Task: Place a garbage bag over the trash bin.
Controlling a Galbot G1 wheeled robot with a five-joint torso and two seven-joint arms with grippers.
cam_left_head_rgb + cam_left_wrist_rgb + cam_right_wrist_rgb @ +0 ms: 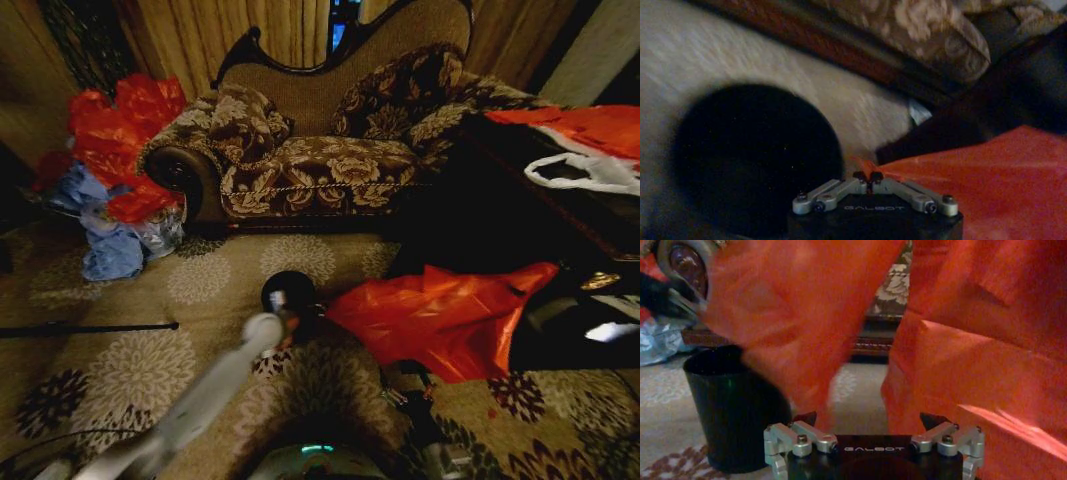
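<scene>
The trash bin [288, 292] is a small black cylinder standing on the carpet in front of the sofa; its dark mouth [753, 155] fills the left part of the left wrist view. The garbage bag [440, 318] is a crinkly red sheet spread just right of the bin. My left gripper [868, 176] is shut on a corner of the bag, right beside the bin's rim, at the end of the pale arm [215, 385]. My right gripper [868, 420] is open, low and close behind the hanging bag [987, 365], with the bin [733, 405] standing a little beyond it.
A patterned sofa [320, 160] stands behind the bin. A heap of red and blue bags [115, 170] lies at its left end. A dark table [560, 210] on the right carries another orange-red bag [590, 125] and a white one [585, 172]. A black rod [90, 328] lies on the carpet.
</scene>
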